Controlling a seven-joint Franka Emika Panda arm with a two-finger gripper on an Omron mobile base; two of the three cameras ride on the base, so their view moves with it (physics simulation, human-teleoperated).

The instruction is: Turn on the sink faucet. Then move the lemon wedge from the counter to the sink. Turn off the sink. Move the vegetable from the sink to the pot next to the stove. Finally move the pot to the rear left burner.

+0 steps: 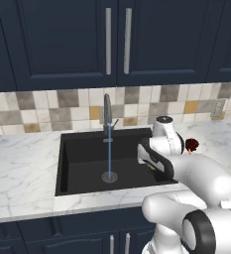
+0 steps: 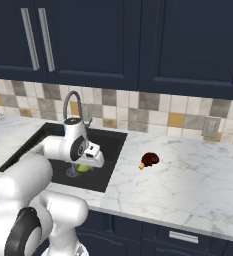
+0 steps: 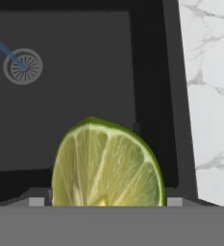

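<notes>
From the left base view, the faucet (image 1: 107, 115) stands at the back rim of the sink (image 1: 82, 163) with a thin blue stream falling straight to the drain (image 1: 109, 176); the arm reaches over the basin's right part, and a sliver of yellow-green shows just under the hand, though the tool itself is hidden behind the wrist. From the right base view, the tool (image 2: 89, 164) hangs over the basin with the lemon wedge (image 2: 83, 168) right below it, above the dark floor near the water stream; a dark reddish-brown lump (image 2: 149, 160) sits apart on the worktop (image 2: 188, 175) to the right. In the hand view, the wedge (image 3: 107, 166) sits between the two finger tips, whose ends show at either side of it, cut face toward the camera and rind arching upward; the jaws stand wide, and they appear to be holding the broad wedge, though actual contact is hard to confirm. Beneath it lies the basin floor, with the drain (image 3: 23, 66) off toward the upper left and the basin's right wall close on the other side, so a release here should drop it inside the sink.
</notes>
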